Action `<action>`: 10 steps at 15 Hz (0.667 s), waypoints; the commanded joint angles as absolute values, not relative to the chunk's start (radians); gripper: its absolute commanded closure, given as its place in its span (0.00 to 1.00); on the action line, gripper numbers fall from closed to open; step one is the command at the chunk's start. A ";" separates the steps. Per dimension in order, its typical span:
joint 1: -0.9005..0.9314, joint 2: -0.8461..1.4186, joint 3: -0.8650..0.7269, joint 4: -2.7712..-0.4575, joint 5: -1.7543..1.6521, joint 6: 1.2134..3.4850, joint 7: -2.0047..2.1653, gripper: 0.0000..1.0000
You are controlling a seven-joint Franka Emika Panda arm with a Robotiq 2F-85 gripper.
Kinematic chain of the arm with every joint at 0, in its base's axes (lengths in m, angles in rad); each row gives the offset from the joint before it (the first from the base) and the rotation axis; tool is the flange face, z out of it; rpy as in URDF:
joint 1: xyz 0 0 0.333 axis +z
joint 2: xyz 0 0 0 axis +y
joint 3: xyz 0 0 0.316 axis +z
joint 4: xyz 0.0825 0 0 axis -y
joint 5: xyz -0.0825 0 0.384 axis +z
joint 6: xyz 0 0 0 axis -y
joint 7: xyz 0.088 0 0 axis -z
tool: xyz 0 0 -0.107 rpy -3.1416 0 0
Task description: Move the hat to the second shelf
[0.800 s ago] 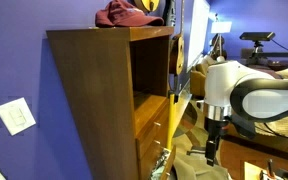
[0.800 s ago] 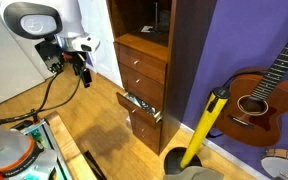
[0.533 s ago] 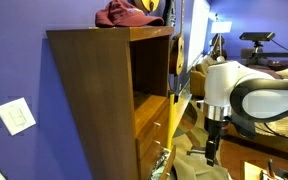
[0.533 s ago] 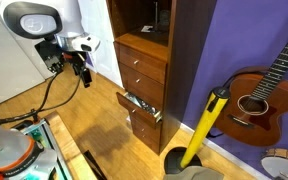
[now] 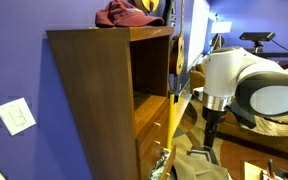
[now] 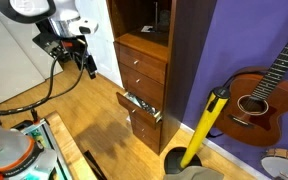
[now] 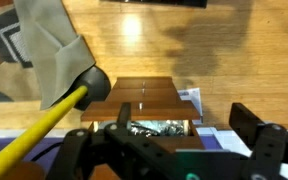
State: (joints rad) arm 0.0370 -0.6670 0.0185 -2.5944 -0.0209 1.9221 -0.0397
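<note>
The gripper (image 6: 89,68) (jaws spread, empty) is rising beside the bookcase (image 5: 94,90) — the hat (image 5: 124,14) waiting ungrasped on top.

**Bookcase, Guitar and Yellow Pole Around the Work Area**

A tall dark-brown bookcase (image 5: 89,95) is seen against a purple wall (image 6: 234,35), and a small white light-switch plate (image 5: 16,116) is fixed to the wall beside it. Several drawers are stacked in the bookcase's lower part; one low drawer (image 6: 141,108) is pulled out (shiny clutter is visible inside it in the wrist view). A yellow pole (image 6: 205,125) stands upright just beside an acoustic guitar (image 6: 252,100), which is hung on the wall. A wooden floor (image 6: 94,125) is laid below.
</note>
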 commanded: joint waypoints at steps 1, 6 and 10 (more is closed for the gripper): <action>0.039 -0.675 0.021 -2.562 -0.047 1.919 -0.056 0.00; 0.042 -0.695 0.023 -2.508 -0.071 1.918 -0.085 0.00; 0.039 -0.685 0.032 -2.469 -0.105 1.850 -0.109 0.00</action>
